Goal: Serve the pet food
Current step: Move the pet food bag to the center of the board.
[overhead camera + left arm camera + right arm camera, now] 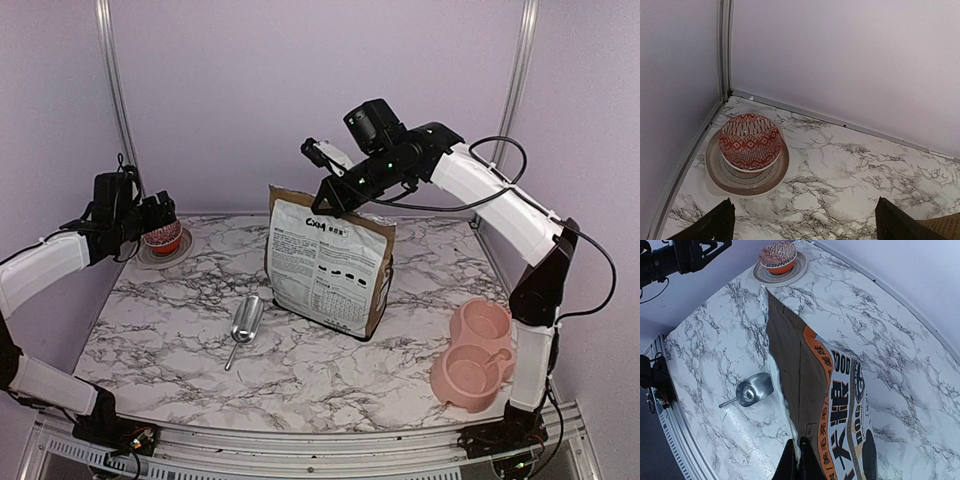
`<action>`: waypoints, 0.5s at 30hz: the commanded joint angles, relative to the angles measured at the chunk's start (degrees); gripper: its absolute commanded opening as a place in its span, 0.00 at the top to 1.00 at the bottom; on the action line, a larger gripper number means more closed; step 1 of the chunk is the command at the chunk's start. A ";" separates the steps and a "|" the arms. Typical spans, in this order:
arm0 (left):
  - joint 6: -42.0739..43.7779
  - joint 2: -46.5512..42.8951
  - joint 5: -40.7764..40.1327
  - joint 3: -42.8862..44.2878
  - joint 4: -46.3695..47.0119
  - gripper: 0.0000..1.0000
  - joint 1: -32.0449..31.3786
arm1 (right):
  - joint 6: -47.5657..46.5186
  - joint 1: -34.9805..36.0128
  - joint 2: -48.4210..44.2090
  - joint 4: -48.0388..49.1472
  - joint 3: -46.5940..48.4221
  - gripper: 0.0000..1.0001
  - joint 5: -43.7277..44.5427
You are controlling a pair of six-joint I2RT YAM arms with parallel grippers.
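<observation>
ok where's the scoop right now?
In the top view the metal scoop lies flat on the marble tabletop, left of centre, just left of the upright pet food bag, handle pointing toward the arm bases.

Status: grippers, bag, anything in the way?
Left gripper open, near red bowl. Right gripper shut on bag at top edge, bag upright. No kibble showing. Scoop left of bag; nothing between bag and feeder.
</observation>
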 commanded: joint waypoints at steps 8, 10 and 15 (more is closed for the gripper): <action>-2.01 -7.45 15.67 1.91 -8.71 0.08 -1.64 | -0.15 0.29 -4.60 16.19 2.12 0.90 -0.73; -2.48 -8.60 17.46 1.46 -8.91 0.10 -3.19 | -0.71 -0.51 -5.14 15.97 0.92 0.77 -2.15; -1.22 -9.85 19.38 1.03 -9.05 0.14 -8.89 | -2.01 -3.42 -6.69 14.55 0.03 0.62 -6.90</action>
